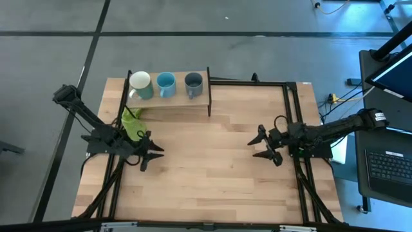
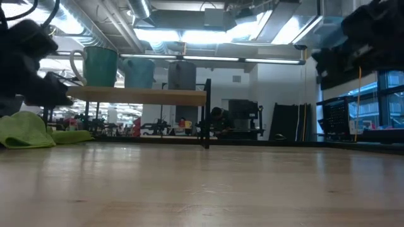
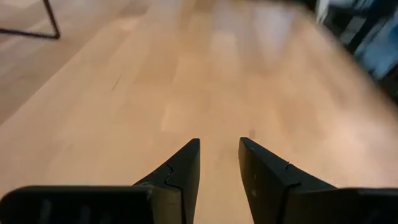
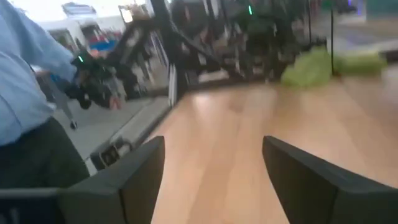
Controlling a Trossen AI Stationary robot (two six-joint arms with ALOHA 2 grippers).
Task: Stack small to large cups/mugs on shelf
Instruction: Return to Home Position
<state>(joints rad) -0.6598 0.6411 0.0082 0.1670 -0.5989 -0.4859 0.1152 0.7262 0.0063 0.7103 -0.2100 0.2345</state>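
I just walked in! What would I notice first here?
Three mugs stand in a row on the shelf at the back left: pale green mug, light blue mug, dark grey-blue mug. A lime-green cloth lies beside the left arm; the right arm hovers opposite, both with jaws open.

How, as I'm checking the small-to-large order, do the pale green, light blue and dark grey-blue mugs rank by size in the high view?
1. Pale green mug, white inside: largest.
2. Light blue mug and dark grey-blue mug: look alike, not rankable.

Shelf (image 2: 145,96) end hidden behind left arm (image 2: 25,63); person (image 4: 25,93) cut off at edge.
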